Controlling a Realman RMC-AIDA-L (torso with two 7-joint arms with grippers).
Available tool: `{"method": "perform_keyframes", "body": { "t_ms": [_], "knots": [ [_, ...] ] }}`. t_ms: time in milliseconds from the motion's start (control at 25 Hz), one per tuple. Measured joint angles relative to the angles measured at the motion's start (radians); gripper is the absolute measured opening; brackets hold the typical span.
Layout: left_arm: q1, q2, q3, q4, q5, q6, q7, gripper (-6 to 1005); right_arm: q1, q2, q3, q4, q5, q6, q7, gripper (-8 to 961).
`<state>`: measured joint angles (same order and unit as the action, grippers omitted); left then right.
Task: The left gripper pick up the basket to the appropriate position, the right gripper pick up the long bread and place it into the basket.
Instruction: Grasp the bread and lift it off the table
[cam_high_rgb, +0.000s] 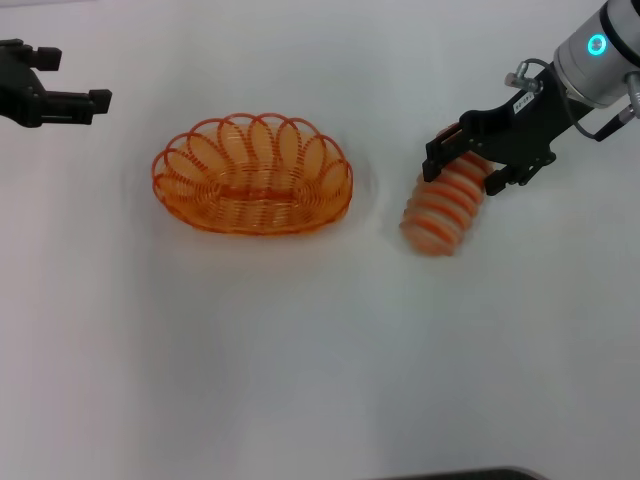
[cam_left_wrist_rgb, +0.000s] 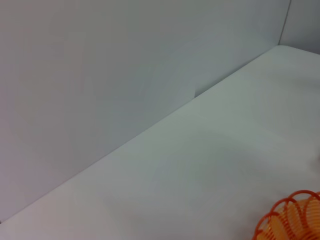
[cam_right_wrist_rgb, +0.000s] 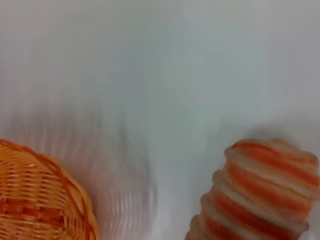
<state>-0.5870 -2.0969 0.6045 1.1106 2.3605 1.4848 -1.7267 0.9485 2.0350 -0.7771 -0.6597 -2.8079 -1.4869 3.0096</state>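
Observation:
The orange wire basket (cam_high_rgb: 252, 173) stands on the white table left of centre, empty. It also shows in the left wrist view (cam_left_wrist_rgb: 295, 217) and in the right wrist view (cam_right_wrist_rgb: 40, 200). My left gripper (cam_high_rgb: 80, 78) is open and empty at the far left, well apart from the basket. The long bread (cam_high_rgb: 442, 208), pale peach with orange-red ridges, is to the right of the basket. My right gripper (cam_high_rgb: 463, 172) is open around the bread's far end, one finger on each side. The bread fills a corner of the right wrist view (cam_right_wrist_rgb: 260, 195).
The white table (cam_high_rgb: 300, 350) stretches wide in front of the basket and bread. A grey wall (cam_left_wrist_rgb: 100, 75) borders the table beyond the left arm. A dark edge (cam_high_rgb: 460, 474) shows at the near side.

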Motion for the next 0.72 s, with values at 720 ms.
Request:
{"method": "perform_keyframes", "body": {
  "t_ms": [720],
  "knots": [
    [0.001, -0.002, 0.020, 0.000, -0.001, -0.002, 0.002, 868, 0.011, -0.003, -0.008, 0.061, 0.001, 0.056, -0.002, 816]
  ]
}}
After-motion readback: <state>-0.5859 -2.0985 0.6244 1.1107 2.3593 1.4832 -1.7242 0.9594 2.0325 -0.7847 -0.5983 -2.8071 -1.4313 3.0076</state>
